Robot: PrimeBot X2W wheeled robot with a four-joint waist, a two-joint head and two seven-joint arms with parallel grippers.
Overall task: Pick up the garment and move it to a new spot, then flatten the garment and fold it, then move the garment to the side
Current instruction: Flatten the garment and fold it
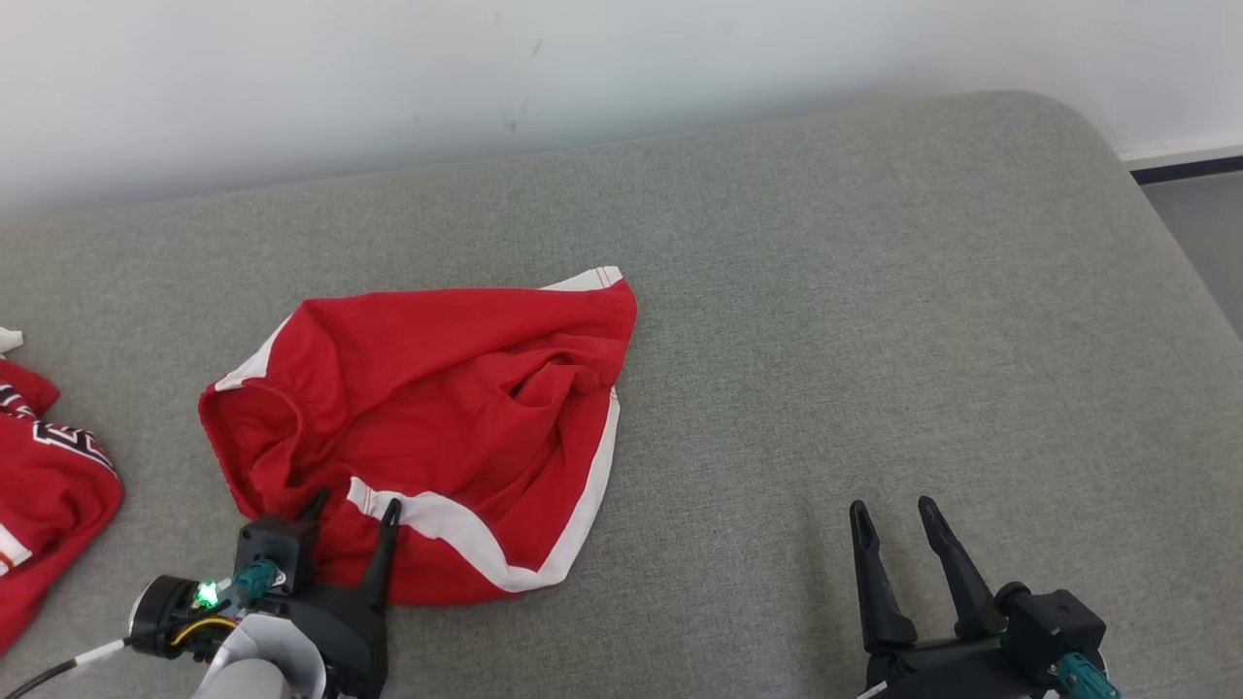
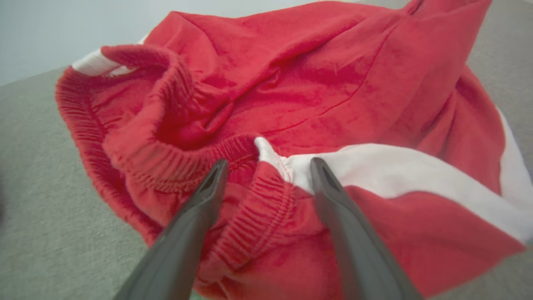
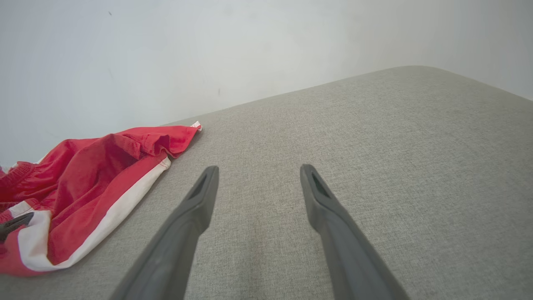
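Looking down at the grey woven-fabric cushion [image 1: 825,291], I have the crumpled red cloth shorts with white side stripes [image 1: 437,417] lying on its left half, well in from its rear edge. My left gripper [image 1: 355,501] sits at the cushion's near side, on the shorts' near edge. Its fingers are spread apart, straddling a ruck of the ribbed elastic waistband [image 2: 250,216] where a white stripe begins, and they clamp nothing. My right gripper [image 1: 891,505] hovers over the cushion's bare right half, fingers likewise parted and empty, well apart from the shorts. The cushion's right end rounds off at the corner, and its rear edge meets a white wall [image 1: 388,78]. A second red garment with white lettering [image 1: 49,466] lies at the cushion's left edge, apart from the shorts.
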